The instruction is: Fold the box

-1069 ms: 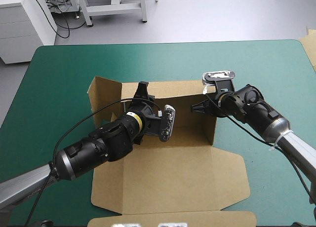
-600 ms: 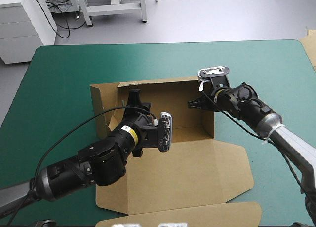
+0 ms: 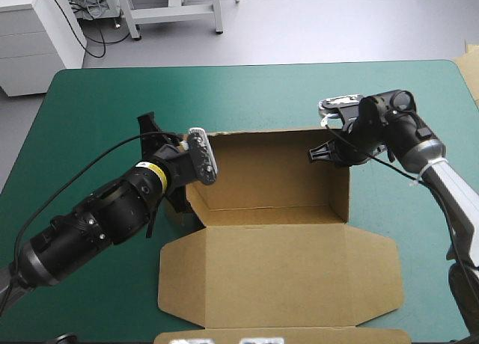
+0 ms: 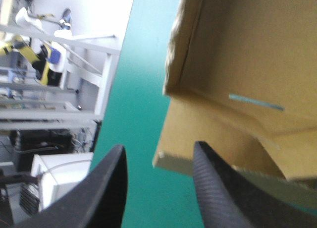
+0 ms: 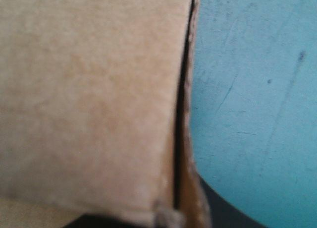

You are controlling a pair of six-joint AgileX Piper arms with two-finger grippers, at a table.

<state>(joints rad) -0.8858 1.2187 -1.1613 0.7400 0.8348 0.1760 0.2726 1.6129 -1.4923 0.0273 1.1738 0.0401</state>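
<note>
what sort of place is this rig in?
Probably a robotics lab workbench: a left gripper and a right gripper on two arms handle a brown box on a table with a teal-green cover.

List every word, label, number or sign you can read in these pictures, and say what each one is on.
None: no view shows any readable text.
The brown box is plain board, with no print on its walls or lid.
The teal-green cover has no markings.
The yellow band on the left arm's wrist is too small to show any lettering.
</note>
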